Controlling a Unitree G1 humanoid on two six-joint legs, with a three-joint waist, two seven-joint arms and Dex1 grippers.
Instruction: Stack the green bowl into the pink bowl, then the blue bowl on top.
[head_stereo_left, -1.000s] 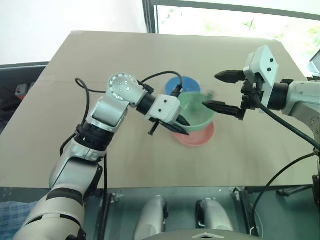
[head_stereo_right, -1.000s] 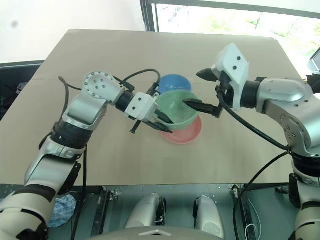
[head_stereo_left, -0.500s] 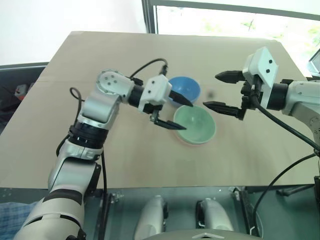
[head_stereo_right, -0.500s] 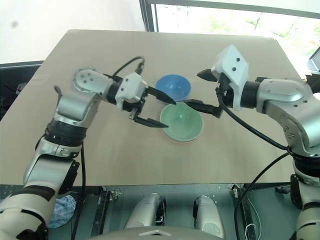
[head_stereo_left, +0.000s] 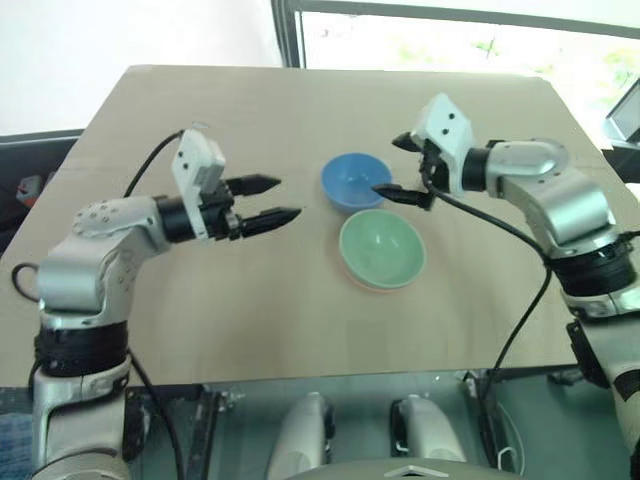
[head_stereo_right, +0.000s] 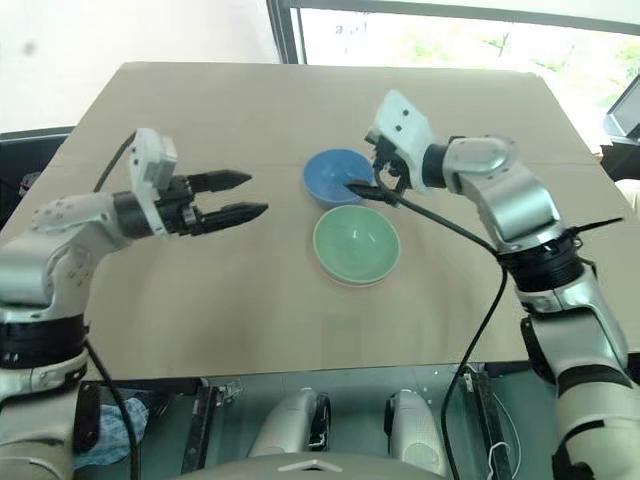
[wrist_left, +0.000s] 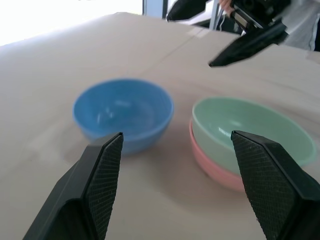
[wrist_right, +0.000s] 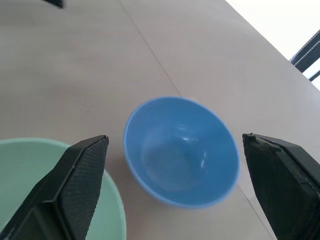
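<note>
Tan table under a bright window along its far edge, bare but for three bowls near the middle. Right arm reaching in from the right edge, left arm from the left edge. Green bowl nested inside the pink bowl, only a salmon rim peeking out underneath; that pair sitting just right of the table's centre. Blue bowl upright and empty on the table, just beside the stack on its far-left side, apparently not touching it in the left wrist view. Right gripper poised over the blue bowl, fingers spread wide to either side of it, nothing between them; whether the lower fingertip touches the rim cannot be told. Left gripper well apart from the bowls toward the left edge, pointing across at them, fingers parted and empty, off the surface.
</note>
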